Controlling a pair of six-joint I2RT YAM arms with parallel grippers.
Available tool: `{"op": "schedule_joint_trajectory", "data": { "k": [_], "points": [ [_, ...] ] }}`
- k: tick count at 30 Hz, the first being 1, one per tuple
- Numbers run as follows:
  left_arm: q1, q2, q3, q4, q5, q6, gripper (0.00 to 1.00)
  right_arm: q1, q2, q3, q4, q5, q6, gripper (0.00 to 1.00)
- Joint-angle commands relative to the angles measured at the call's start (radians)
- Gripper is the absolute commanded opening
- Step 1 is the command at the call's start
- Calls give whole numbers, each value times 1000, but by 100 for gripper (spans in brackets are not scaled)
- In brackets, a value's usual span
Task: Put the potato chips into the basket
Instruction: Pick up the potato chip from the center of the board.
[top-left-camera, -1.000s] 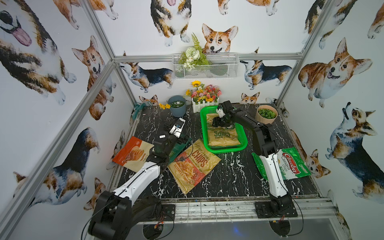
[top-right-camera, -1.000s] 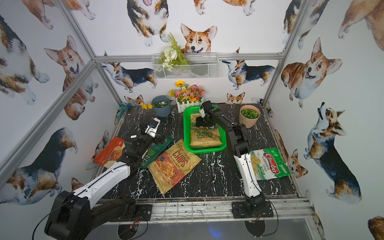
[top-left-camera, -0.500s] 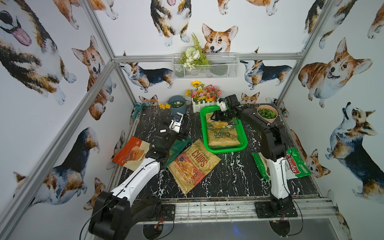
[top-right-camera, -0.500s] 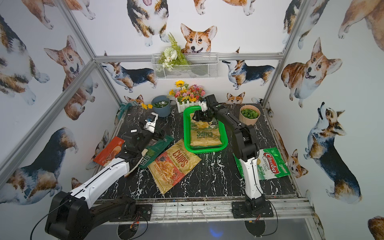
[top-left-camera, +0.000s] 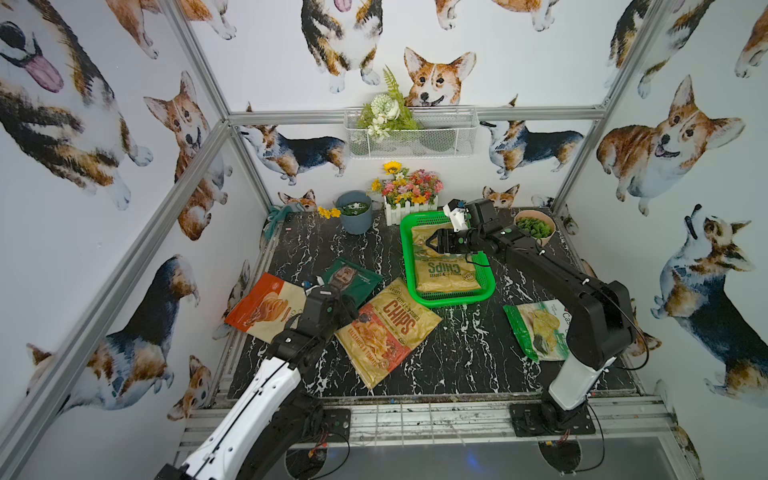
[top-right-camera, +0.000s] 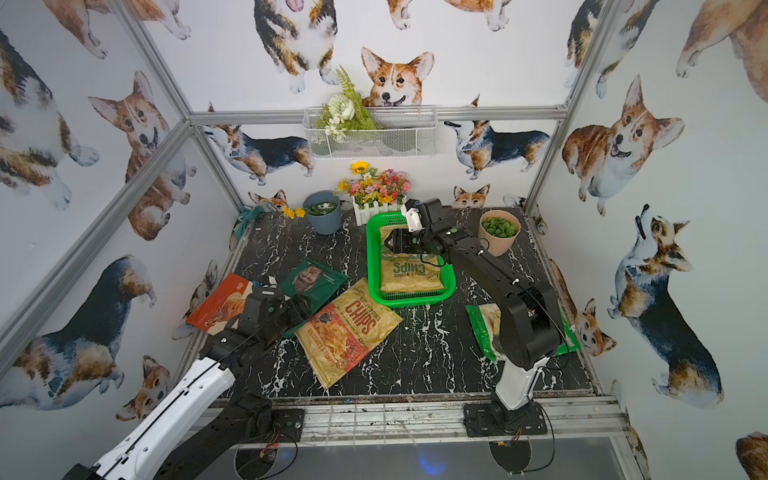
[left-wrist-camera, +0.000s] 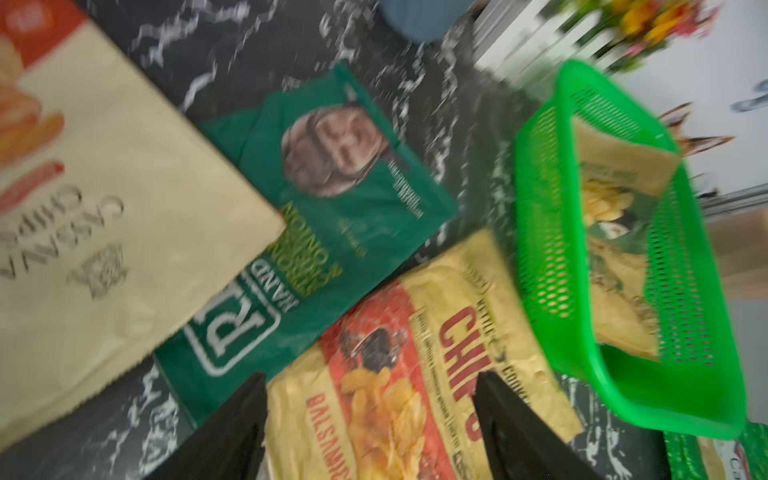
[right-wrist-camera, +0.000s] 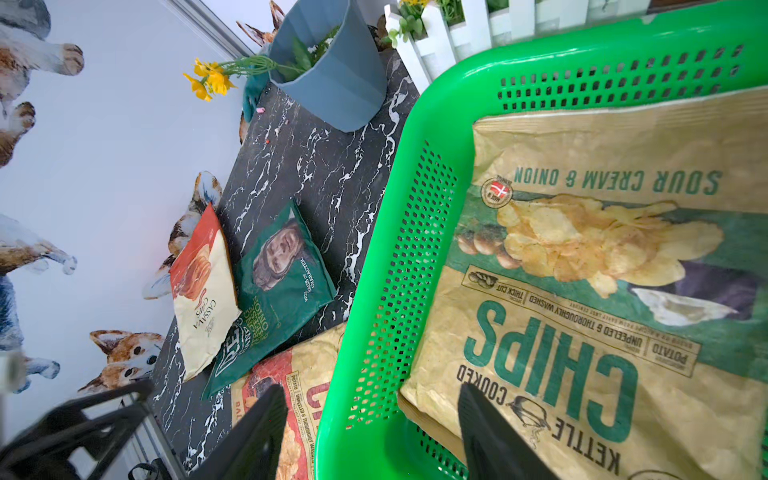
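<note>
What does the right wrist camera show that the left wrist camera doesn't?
Only the right wrist view shows the yellow flowers lying beside the blue-grey pot. Only the left wrist view shows a corner of the green-white bag. Both show the green basket holding a tan bag, with the dark green bag, the orange-and-cream bag and a second tan bag lying on the table outside it.

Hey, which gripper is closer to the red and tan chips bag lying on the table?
Left. The left gripper hovers open over the edge of the red and tan chips bag; the right gripper is farther back, above the green basket.
</note>
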Motion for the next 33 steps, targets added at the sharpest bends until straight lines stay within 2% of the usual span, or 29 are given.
{"op": "schedule_joint_trajectory", "data": {
  "k": [1, 6, 12, 18, 21, 26, 33],
  "points": [
    [9, 48, -52, 24, 16, -122, 83, 3, 16, 39, 30, -11, 3, 69],
    [35, 170, -75, 133, 56, -100, 85, 6, 21, 27, 27, -17, -6, 69],
    [78, 310, -61, 144, 134, -85, 86, 6, 22, -14, 20, -7, -26, 69],
    [80, 314, -23, 92, 210, -80, 86, 6, 24, -19, 29, -10, -20, 69],
    [81, 273, 12, 9, 244, -64, 89, 5, 21, -8, 19, -7, -30, 69],
    [88, 203, -19, -76, 250, -47, 89, 4, 34, -12, 7, 2, -39, 70],
    [91, 309, -18, -34, 299, -14, 88, 5, 57, 9, 7, -8, -36, 70]
  ]
}}
